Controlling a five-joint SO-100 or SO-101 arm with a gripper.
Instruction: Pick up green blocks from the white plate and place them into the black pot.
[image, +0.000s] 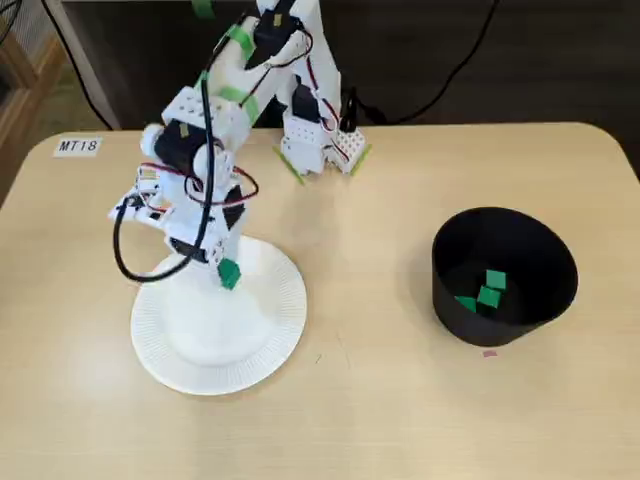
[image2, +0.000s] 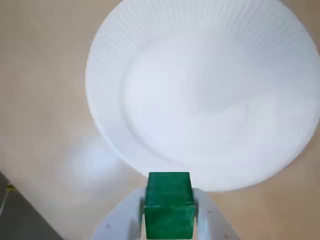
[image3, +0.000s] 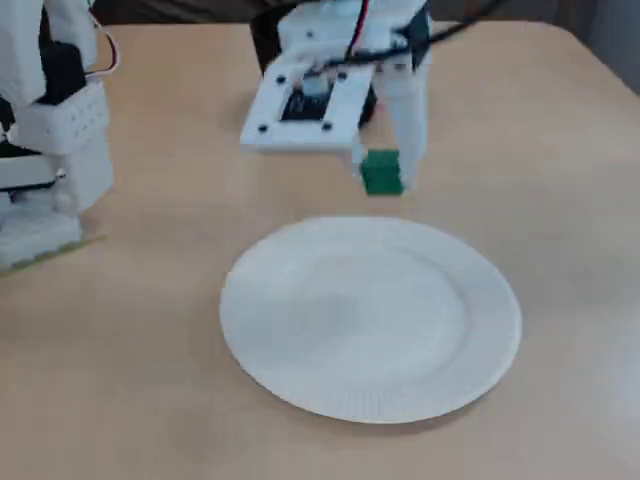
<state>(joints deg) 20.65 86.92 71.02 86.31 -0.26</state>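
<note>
Gripping a green block (image2: 169, 205) between its two fingers, the claw (image3: 381, 172) hangs just over the rim of the white plate (image2: 200, 100). Well apart across the surface (image: 380, 400), the black pot (image: 455, 318) contains three more green cubes (image: 489, 296).

This looks like a lab or teaching room rather than a home. A pale wooden bench (image: 380, 420) with rounded corners carries an inventory-style label (image: 78, 146) reading MT18. A small white robot arm (image: 210, 130) stands at its back edge, and black cables (image: 468, 60) trail behind.
</note>
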